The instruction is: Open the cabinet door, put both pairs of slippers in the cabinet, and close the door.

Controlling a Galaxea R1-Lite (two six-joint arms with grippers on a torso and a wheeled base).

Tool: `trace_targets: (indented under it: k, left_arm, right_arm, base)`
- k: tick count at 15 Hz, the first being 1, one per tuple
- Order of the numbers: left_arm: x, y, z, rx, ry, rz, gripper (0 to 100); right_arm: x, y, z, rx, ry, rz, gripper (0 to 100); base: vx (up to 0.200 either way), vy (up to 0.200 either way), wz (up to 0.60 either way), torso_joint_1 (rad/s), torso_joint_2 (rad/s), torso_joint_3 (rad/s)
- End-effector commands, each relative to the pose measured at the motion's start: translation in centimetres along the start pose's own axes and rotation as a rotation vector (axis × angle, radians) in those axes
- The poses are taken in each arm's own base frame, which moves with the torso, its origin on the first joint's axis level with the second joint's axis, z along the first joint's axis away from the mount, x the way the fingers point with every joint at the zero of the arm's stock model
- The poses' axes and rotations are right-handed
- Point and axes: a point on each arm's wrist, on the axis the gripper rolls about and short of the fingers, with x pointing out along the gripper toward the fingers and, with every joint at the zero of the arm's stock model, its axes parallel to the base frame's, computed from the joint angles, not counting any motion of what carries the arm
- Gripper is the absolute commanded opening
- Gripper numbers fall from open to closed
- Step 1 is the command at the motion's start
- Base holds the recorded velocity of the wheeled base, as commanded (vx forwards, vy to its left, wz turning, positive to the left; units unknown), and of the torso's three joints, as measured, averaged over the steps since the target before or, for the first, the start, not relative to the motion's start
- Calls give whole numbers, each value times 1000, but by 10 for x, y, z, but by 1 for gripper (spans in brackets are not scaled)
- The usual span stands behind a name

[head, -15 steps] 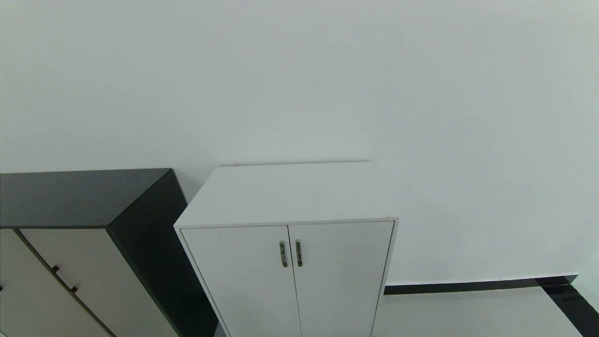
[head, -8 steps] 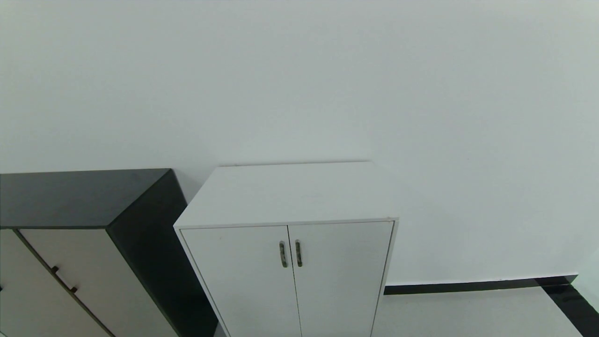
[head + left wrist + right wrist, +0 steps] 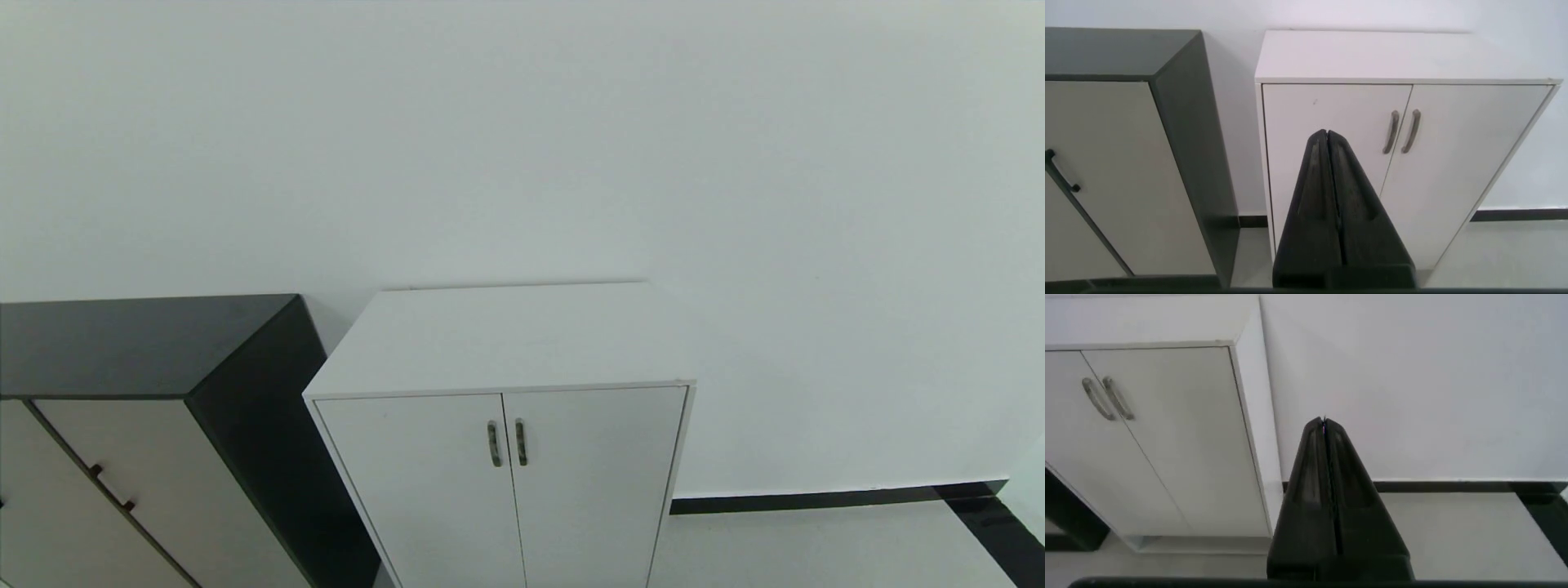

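So there's one white cabinet standing against the wall, with two doors, the left door and the right door, both shut. There are two handles, one right beside the other at the middle seam. One dark cabinet sits just to its left. Two grippers, both clenched with nothing in them: the left gripper is held out in front of the left door, well apart from it, and the right gripper points at the wall just off the cabinet's right side, above the floor
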Motion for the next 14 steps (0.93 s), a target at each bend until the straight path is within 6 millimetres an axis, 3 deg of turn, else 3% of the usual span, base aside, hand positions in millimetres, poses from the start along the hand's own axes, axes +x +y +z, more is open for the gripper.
trace_targets:
  k: [1,14]
  left_arm:
    - [0,0,0,-1,1,2,0]
    - [0,0,0,1,1,-1,0]
  right_arm:
    - [-6,1,-2,-1,-76,-43,0]
    - [-6,1,-2,18,-77,-54,0]
  base:
    - [0,0,0,0,0,0]
    - [0,0,0,0,0,0]
